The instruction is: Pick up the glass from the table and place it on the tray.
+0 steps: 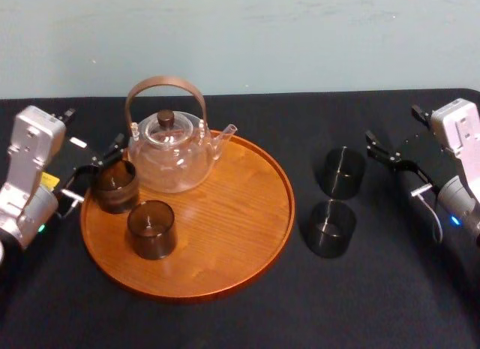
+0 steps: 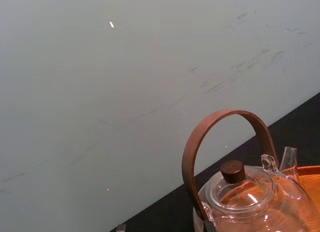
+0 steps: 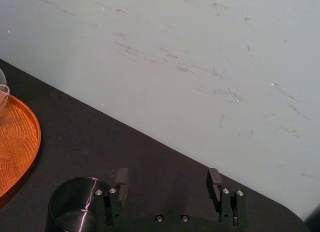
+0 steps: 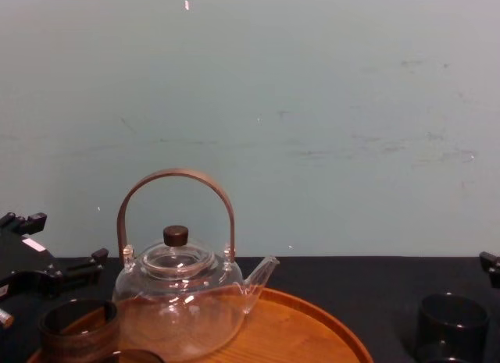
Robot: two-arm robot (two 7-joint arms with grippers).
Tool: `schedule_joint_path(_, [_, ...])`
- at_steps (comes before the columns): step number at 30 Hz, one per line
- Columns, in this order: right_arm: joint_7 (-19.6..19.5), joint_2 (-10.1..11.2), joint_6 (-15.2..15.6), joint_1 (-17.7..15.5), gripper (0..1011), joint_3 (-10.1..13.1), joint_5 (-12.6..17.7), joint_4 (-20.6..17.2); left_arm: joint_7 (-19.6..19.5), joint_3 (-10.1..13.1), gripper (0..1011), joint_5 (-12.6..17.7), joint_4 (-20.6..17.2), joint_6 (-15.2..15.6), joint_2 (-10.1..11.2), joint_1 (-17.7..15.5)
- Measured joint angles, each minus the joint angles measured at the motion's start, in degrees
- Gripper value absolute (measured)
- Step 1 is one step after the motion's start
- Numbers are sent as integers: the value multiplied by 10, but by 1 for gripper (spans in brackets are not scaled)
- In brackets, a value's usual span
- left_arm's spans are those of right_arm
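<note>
Far table glass (image 1: 343,171) stands upright; mouth up, axis vertical.

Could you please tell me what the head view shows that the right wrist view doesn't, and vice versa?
Head view alone of the two: the whole teapot, two glasses on the tray, the left gripper beside one, and a second glass on the table. Right wrist view alone: a close look between the open fingers of the right gripper, nothing held. Shared: that gripper, the tray's rim, one table glass, the table.
</note>
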Motion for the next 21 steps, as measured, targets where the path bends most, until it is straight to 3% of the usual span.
schedule_joint_path(21, [0, 0, 0, 0, 1002, 0, 0, 0, 0, 0, 1001, 0, 0, 0, 0, 0])
